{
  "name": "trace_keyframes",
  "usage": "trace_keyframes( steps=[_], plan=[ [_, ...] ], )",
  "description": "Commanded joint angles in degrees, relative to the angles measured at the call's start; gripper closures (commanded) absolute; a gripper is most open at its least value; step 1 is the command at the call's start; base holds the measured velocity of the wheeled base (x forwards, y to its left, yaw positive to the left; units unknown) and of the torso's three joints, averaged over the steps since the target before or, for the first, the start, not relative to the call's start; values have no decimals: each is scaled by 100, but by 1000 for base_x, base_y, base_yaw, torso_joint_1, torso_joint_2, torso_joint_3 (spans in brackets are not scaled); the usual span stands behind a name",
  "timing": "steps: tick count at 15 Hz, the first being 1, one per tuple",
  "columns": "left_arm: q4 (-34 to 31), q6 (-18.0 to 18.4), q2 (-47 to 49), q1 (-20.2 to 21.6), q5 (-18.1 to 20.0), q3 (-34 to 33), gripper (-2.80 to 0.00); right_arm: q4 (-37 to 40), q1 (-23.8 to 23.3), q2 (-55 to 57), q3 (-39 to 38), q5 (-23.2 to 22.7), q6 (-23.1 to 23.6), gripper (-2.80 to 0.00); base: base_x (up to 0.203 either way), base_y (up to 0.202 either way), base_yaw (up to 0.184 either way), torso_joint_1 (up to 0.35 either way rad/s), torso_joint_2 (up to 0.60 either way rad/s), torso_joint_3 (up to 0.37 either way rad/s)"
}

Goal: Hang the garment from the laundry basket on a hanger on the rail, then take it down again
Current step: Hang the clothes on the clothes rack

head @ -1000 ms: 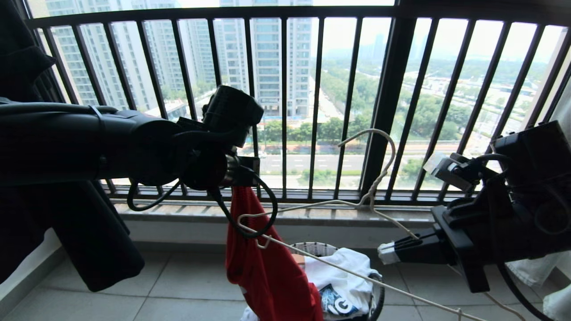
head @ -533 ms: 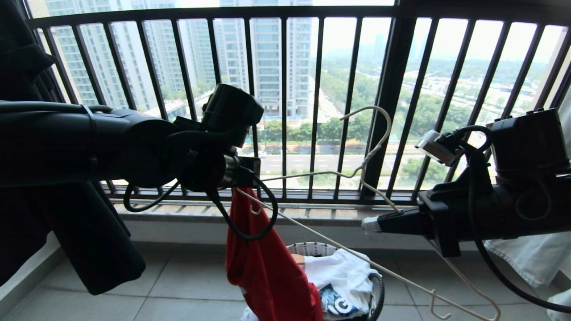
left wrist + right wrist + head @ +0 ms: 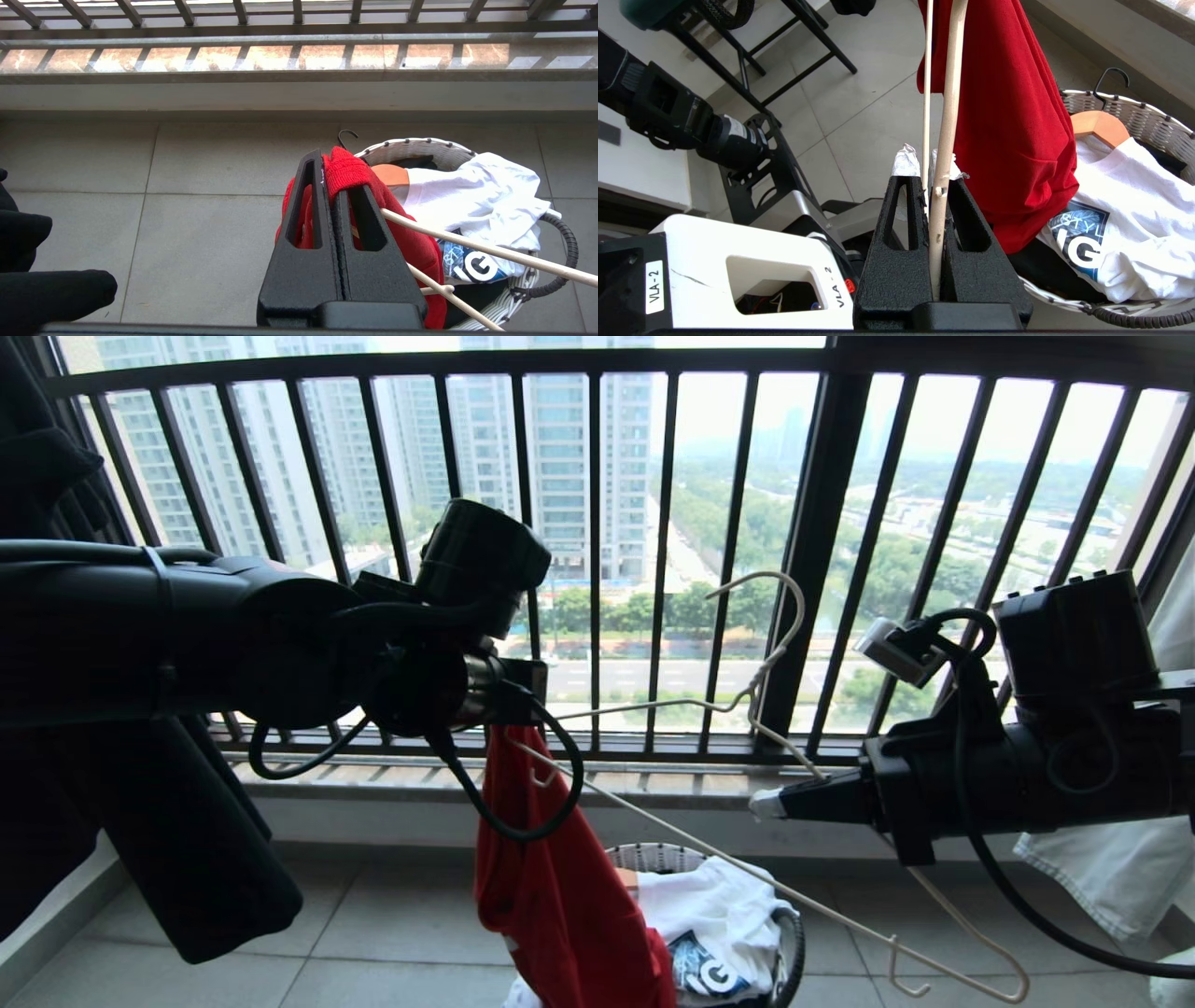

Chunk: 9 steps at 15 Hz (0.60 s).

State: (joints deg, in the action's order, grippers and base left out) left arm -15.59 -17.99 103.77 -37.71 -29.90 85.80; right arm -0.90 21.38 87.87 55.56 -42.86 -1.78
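Above the laundry basket [image 3: 789, 933] I hold the red T-shirt [image 3: 560, 896] up with my left gripper [image 3: 332, 186], jaws pinched tight on a bunched fold of its cloth. It hangs straight down from there, its lower part reaching to the basket rim beside the white shirt [image 3: 719, 905] that lies inside. My right gripper [image 3: 928, 172], out to the right in front of the black railing [image 3: 653, 523], is clamped on one sloping arm of the wire hanger [image 3: 766, 672], a little below the twisted neck. The hanger is tilted, hook up toward the railing, with its far end reaching across to the red cloth just below my left gripper; whether that tip is already inside the shirt I cannot tell.

I judge the shirt light, soft and floppy. It will sag and close up wherever I am not holding it, so the neck or hem opening needs to be held taut for the hanger end to slip in. The hanger looks thin and springy and could twist in my grip if pushed sideways, so holding close to the neck is the steadier place. The overhead rail is not in view.
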Motion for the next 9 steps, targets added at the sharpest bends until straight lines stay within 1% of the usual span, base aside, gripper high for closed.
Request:
trace_keyframes(
  steps=[1, 3, 4, 7, 9],
  plan=[
    [-11, 3, -122, -11, -7, -66, 0, -83, -13, 83, 7, 100, 8, 0, 0, 0, 0, 0, 0, 0],
    [-31, 6, -250, -88, 164, -148, 0, -326, -29, 178, -7, 483, 7, 0, 0, 0, 0, 0, 0, 0],
    [-40, 14, -270, -96, 206, -159, 0, -362, -29, 193, -17, 567, 11, 0, 0, 0, 0, 0, 0, 0],
    [-58, 68, -261, -97, 222, -186, 0, -367, -55, 178, -11, 595, 29, 0, 0, 0, 0, 0, 0, 0],
    [-30, 77, -197, -89, 222, -186, 0, -357, 9, 160, -55, 577, 37, 0, 0, 0, 0, 0, 0, 0]
  ],
)
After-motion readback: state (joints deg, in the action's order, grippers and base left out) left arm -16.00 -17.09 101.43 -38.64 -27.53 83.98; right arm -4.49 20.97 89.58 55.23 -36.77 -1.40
